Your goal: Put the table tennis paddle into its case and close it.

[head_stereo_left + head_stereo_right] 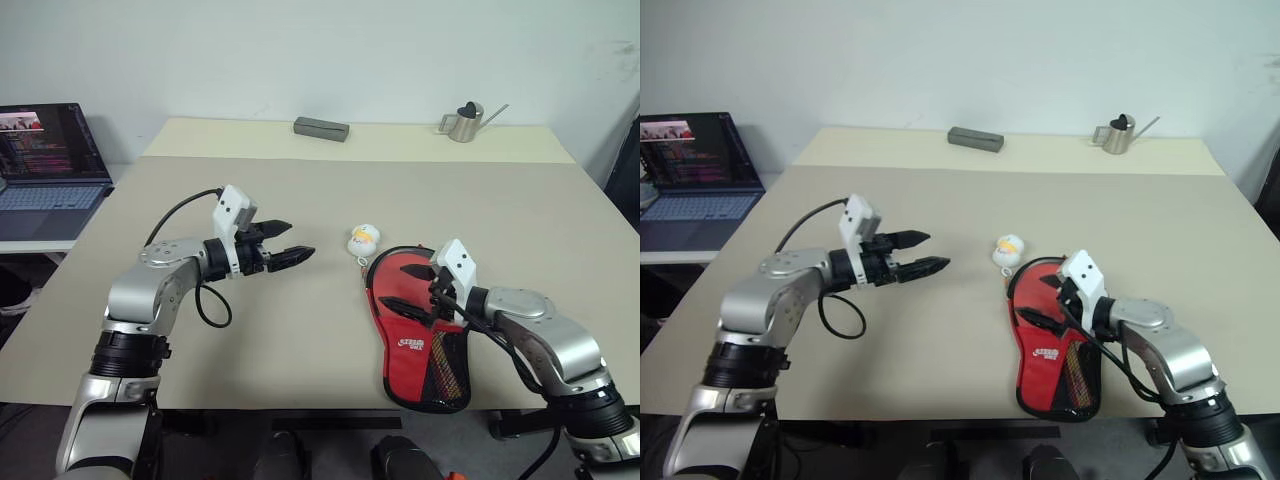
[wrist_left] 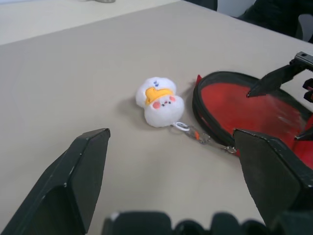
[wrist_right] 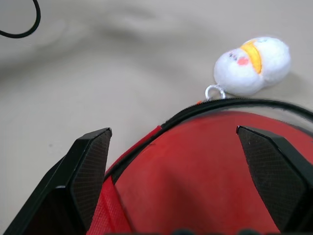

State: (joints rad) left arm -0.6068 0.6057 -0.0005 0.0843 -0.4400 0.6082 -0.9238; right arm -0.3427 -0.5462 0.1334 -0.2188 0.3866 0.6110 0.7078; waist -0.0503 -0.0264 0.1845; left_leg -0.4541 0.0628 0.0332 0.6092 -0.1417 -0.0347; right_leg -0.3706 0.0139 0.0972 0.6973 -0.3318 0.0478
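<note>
The case [image 1: 425, 350] lies flat near the table's front right, black-edged with a red panel, white print and a mesh pocket. Its white plush ball charm [image 1: 363, 240] rests on the table just beyond its round end. A smooth red round surface [image 3: 205, 176] shows inside the black zipper rim; I cannot tell whether it is the table tennis paddle's face, and no handle shows. My right gripper [image 1: 403, 287] hangs open over that round end. My left gripper [image 1: 300, 240] is open and empty above the table, to the left of the charm.
The beige table [image 1: 300, 340] extends far back. A grey block [image 1: 321, 128] and a small metal watering can [image 1: 463, 122] stand at its far edge. An open laptop [image 1: 50, 160] sits on a side desk to the left.
</note>
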